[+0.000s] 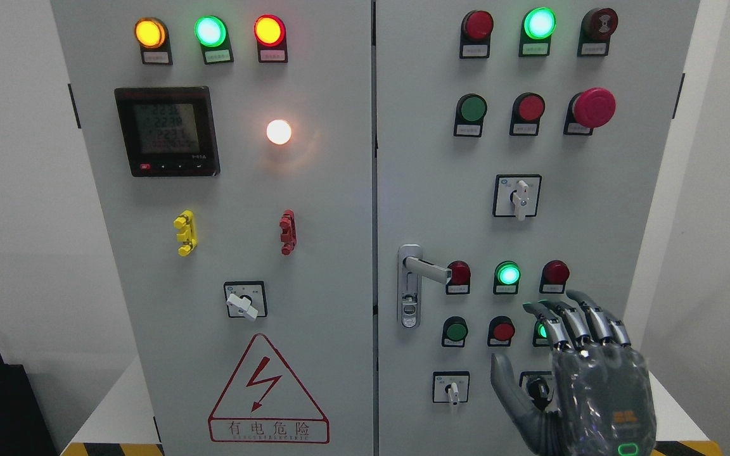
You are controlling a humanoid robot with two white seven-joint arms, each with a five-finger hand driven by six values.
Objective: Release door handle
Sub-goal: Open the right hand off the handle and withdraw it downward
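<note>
Right robot hand (583,373): nearest the camera, at lower right, back of the palm facing the lens. Fingers (577,320) extended and slightly curled, thumb spread to the left; it holds nothing. It stands in front of the lower buttons of the right door, well apart from the handle. Left robot hand: not in view.

Door handle (427,268): silver lever on a long escutcheon at the left edge of the right cabinet door (441,158), lying roughly horizontal and pointing right, its tip just beside a dark red button (459,273). Nothing touches it.

Status, as judged: release looks complete, since hand and lever are clear of each other.

Handling note: to finish well, draw the hand straight back from the panel with fingers kept apart, so no fingertip brushes the lit green button (507,274), the red button (502,330) or the selector switch (452,389) close by. Avoid sweeping left across the lever.
</note>
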